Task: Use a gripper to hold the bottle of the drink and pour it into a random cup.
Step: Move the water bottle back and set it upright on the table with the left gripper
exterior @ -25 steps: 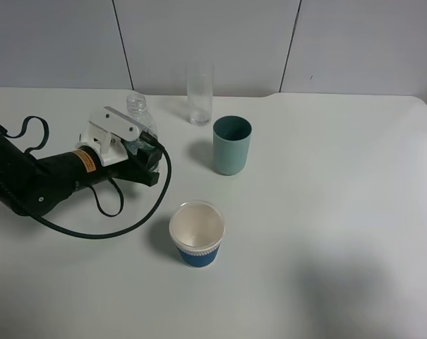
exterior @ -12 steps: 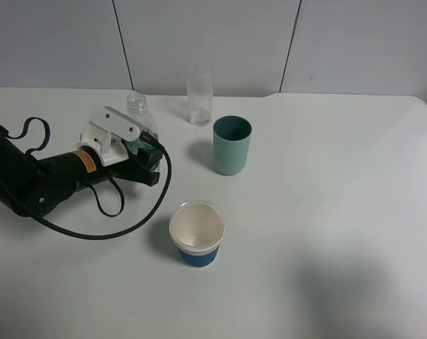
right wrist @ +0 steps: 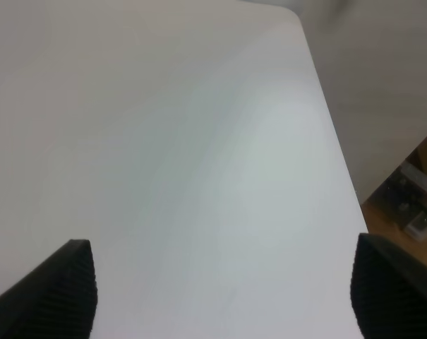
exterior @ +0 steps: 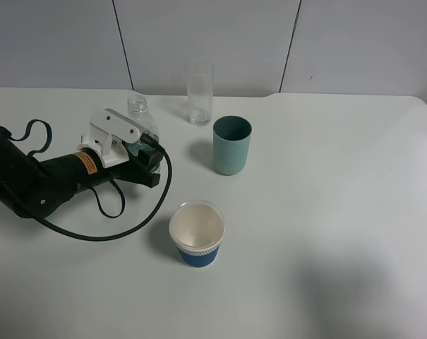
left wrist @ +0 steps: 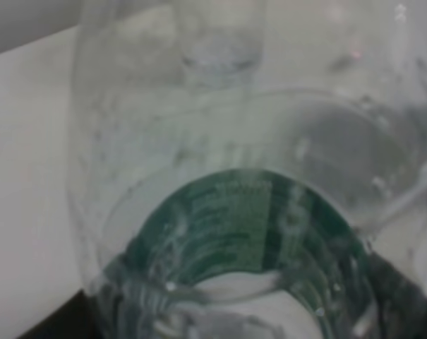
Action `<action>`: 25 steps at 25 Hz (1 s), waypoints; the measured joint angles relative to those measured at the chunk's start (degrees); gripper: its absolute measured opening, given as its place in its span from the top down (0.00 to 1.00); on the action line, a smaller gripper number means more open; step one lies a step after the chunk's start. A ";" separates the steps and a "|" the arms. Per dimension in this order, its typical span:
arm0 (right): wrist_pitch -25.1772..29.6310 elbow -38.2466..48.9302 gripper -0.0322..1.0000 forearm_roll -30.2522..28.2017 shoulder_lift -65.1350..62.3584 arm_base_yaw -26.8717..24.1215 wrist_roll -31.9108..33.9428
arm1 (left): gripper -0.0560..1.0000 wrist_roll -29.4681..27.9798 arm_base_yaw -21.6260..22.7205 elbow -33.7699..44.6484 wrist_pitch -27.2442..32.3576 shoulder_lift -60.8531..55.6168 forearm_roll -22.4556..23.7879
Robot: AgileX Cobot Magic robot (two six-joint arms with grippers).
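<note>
The small clear bottle (exterior: pixel 137 113) with a dark green label stands upright at the back left of the white table (exterior: pixel 326 198). My left gripper (exterior: pixel 148 150), black with a white housing and an orange sticker, reaches in low from the left, its jaws on either side of the bottle's body. The bottle fills the left wrist view (left wrist: pixel 234 212), and the drink cannot be told from its clear wall. The teal cup (exterior: pixel 231 145) stands empty to the right of the bottle. My right gripper (right wrist: pixel 220 296) is open over bare table; it is out of the high view.
A tall clear glass (exterior: pixel 199 95) stands behind the teal cup near the back wall. A blue-and-white paper cup (exterior: pixel 197 233) stands nearer the front. A thick black cable (exterior: pixel 121 226) loops on the table beside the left arm. The table's right edge (right wrist: pixel 333 141) shows in the right wrist view.
The left arm has shifted very slightly at the bottle. The bottle and the cups stay where they were.
</note>
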 joint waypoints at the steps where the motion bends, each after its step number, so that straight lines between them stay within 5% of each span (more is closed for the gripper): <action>1: 0.00 0.00 0.25 0.00 0.00 0.00 0.00 | 0.42 0.00 0.00 0.00 -0.32 0.06 0.00; 8: 0.00 0.00 0.25 0.00 0.00 0.00 0.00 | 0.11 -0.22 0.00 0.00 -2.89 0.06 0.00; 25: 0.00 0.00 0.25 0.00 0.00 0.00 0.00 | 0.08 -0.91 0.00 2.19 -2.96 -1.64 -2.65</action>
